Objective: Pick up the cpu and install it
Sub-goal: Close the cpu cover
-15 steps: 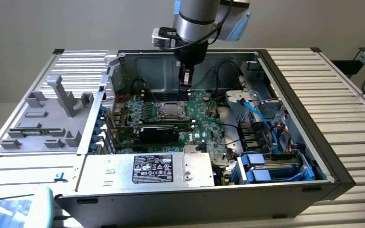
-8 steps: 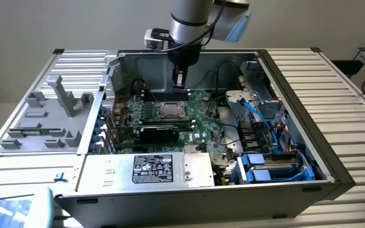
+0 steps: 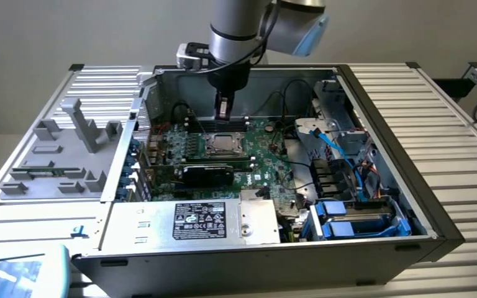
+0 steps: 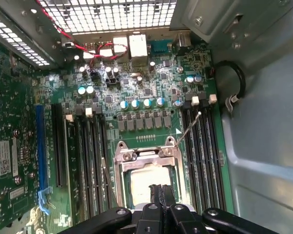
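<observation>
No wording can be read but "DELL" on the green motherboard. A black label with white print sits on the silver box in the lower middle of the exterior view (its lettering is too fine to make out). A white sticker on the green card beside the blue slot is equally illegible.

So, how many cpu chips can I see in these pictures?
1: the cpu lies in the socket on the motherboard, under the shut gripper. More may be hidden.

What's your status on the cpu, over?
Gripper over the socket frame, jaws shut, nothing held. Cpu lying in that frame. Thin wire lever raised beside it, clear of the chip.
</observation>
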`<state>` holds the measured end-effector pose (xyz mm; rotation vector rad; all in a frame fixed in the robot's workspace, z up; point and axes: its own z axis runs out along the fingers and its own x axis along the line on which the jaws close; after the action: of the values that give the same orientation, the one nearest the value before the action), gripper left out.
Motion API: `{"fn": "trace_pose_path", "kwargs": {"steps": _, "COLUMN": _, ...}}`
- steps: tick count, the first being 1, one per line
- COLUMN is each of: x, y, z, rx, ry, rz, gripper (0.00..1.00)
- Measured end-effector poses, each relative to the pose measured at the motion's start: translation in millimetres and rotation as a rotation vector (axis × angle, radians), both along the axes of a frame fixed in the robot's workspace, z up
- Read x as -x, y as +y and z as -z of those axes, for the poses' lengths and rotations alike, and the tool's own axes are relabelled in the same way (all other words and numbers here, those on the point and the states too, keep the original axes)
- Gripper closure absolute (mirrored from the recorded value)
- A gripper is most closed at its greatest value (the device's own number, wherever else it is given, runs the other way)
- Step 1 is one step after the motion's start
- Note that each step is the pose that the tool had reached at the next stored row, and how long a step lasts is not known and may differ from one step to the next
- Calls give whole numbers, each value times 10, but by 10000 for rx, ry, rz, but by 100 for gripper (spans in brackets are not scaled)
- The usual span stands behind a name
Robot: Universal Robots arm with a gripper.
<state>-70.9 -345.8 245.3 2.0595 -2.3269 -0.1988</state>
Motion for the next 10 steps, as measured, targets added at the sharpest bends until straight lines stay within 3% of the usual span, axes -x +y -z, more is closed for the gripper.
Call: {"fn": "trace_pose_path", "kwargs": {"steps": 10, "x": 138, "y": -8, "z": 153, "rx": -1, "ry": 11, "rz": 132, "gripper": 88}}
